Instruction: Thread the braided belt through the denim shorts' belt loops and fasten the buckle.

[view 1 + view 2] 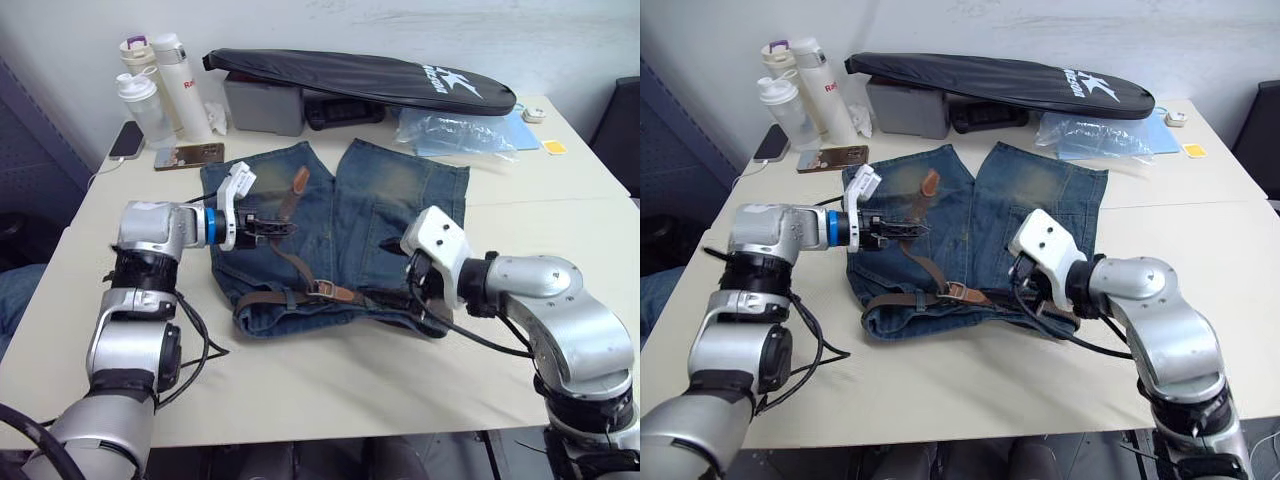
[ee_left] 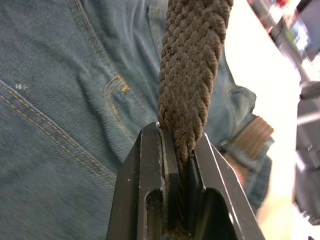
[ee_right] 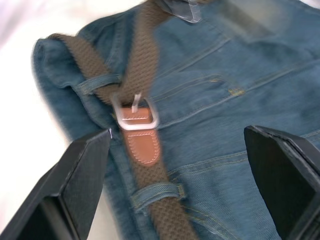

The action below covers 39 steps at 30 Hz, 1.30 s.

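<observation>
The left tool (image 2: 177, 200) is clamped on the free end of the braided belt (image 1: 285, 262), which is held raised above the denim shorts (image 1: 350, 230) spread on the bench (image 1: 330, 380). The right tool (image 3: 177, 190) is spread wide and empty, poised over the buckle (image 3: 136, 114) at the waistband. The strap is seen passed under the belt loops (image 3: 155, 192) and drawn through the buckle frame, so the fastening step is judged to be in hand. Next, the free end should be pulled taut and the prong seated in the weave.
</observation>
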Available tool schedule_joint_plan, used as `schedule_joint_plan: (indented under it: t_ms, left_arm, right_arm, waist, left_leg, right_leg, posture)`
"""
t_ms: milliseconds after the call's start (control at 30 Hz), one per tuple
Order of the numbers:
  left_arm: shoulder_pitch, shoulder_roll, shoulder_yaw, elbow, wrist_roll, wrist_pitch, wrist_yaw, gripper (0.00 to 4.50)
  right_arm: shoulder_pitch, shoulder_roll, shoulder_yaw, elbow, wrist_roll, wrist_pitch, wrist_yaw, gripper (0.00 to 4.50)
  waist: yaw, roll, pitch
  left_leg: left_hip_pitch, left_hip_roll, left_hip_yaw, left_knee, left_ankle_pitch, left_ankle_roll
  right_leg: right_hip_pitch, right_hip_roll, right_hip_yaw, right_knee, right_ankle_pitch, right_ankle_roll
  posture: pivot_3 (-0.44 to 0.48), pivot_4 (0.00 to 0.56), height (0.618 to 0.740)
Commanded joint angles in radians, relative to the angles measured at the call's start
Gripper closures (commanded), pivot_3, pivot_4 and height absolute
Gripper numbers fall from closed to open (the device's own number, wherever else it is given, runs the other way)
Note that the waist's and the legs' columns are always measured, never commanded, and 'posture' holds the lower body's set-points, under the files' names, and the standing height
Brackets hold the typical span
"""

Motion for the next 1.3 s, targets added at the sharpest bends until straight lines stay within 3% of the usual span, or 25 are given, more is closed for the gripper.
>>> schedule_joint_plan:
  t_ms: [33, 233, 367, 533, 633, 867, 900, 1100, 1267, 1300]
  left_arm:
    - [0.060, 0.018, 0.119, -0.167, -0.077, 0.120, 0.092, 4.50]
    - [0.181, -0.014, 0.304, -0.326, -0.139, 0.245, 0.250, 4.50]
    - [0.216, -0.072, 0.452, -0.393, -0.174, 0.312, 0.360, 4.50]
    - [0.232, -0.140, 0.498, -0.482, -0.212, 0.362, 0.435, 4.50]
    - [0.222, -0.157, 0.512, -0.499, -0.231, 0.374, 0.462, 4.50]
    - [0.198, -0.156, 0.502, -0.492, -0.269, 0.379, 0.493, 4.50]
    - [0.200, -0.143, 0.481, -0.492, -0.270, 0.372, 0.489, 4.50]
    - [0.172, -0.119, 0.453, -0.482, -0.299, 0.370, 0.483, 4.50]
    - [0.095, -0.119, 0.535, -0.446, -0.322, 0.393, 0.511, 4.50]
    - [0.058, -0.138, 0.594, -0.426, -0.328, 0.407, 0.529, 4.50]
  right_arm:
    - [-0.041, 0.025, -0.015, 0.087, 0.094, 0.026, 0.012, 0.03]
    - [-0.109, -0.009, 0.088, 0.216, 0.109, -0.086, 0.040, 0.03]
    - [-0.189, 0.045, 0.130, 0.334, 0.117, -0.141, 0.022, 0.03]
    - [-0.212, 0.106, 0.163, 0.424, 0.115, -0.192, -0.004, 0.03]
    - [-0.213, 0.132, 0.150, 0.424, 0.144, -0.182, -0.013, 0.84]
    - [-0.168, 0.215, 0.167, 0.482, 0.153, -0.232, -0.066, 4.27]
    - [-0.159, 0.227, 0.175, 0.498, 0.148, -0.245, -0.075, 4.46]
    - [-0.097, 0.270, 0.238, 0.576, 0.118, -0.309, -0.092, 4.46]
    - [-0.052, 0.237, 0.338, 0.631, 0.055, -0.358, -0.063, 4.46]
    - [-0.051, 0.230, 0.356, 0.637, 0.041, -0.368, -0.057, 4.46]
  waist:
    - [-0.001, 0.000, 0.000]
    - [-0.002, 0.000, 0.000]
    - [-0.002, 0.000, 0.000]
    - [0.002, -0.001, -0.001]
    - [0.000, -0.001, -0.001]
    - [-0.002, -0.001, -0.001]
    - [-0.002, -0.001, -0.001]
    - [-0.003, -0.001, -0.001]
    - [-0.002, -0.002, -0.001]
    - [-0.003, -0.002, -0.001]
  left_leg:
    - [0.000, 0.000, -0.001, 0.001, 0.000, 0.000]
    - [0.001, 0.000, -0.002, 0.002, 0.000, 0.000]
    - [0.001, 0.001, -0.002, 0.002, 0.000, 0.000]
    - [0.001, 0.001, -0.004, 0.003, 0.000, 0.000]
    - [0.000, 0.001, -0.003, 0.003, 0.000, 0.000]
    - [0.001, 0.001, -0.002, 0.002, 0.000, -0.001]
    - [0.001, 0.001, -0.002, 0.002, 0.000, -0.001]
    - [0.001, 0.001, -0.001, -0.001, 0.000, -0.001]
    - [0.002, 0.001, -0.001, -0.001, 0.000, -0.001]
    - [0.002, 0.001, -0.001, -0.001, 0.000, -0.001]
  right_leg:
    - [0.000, 0.000, 0.000, 0.000, 0.000, -0.001]
    - [0.000, 0.000, 0.001, 0.000, 0.000, -0.001]
    - [0.000, 0.000, 0.001, -0.001, 0.001, -0.002]
    - [0.000, 0.000, 0.001, -0.001, 0.001, -0.003]
    - [0.000, 0.000, 0.001, -0.002, 0.002, -0.003]
    - [0.000, 0.001, 0.000, -0.002, 0.002, -0.004]
    - [0.000, 0.001, 0.000, -0.002, 0.002, -0.004]
    - [-0.001, 0.001, 0.001, -0.002, 0.002, -0.004]
    - [0.000, 0.001, 0.000, -0.002, 0.002, -0.004]
    - [0.000, 0.001, 0.000, -0.002, 0.002, -0.004]
  posture:
    - [0.000, 0.150, 0.740]
    - [0.000, 0.150, 0.740]
    - [0.000, 0.150, 0.740]
    - [0.000, 0.150, 0.740]
    - [0.000, 0.150, 0.740]
    - [0.000, 0.150, 0.740]
    - [0.000, 0.150, 0.740]
    - [0.000, 0.150, 0.740]
    - [0.000, 0.150, 0.740]
    - [0.000, 0.150, 0.740]
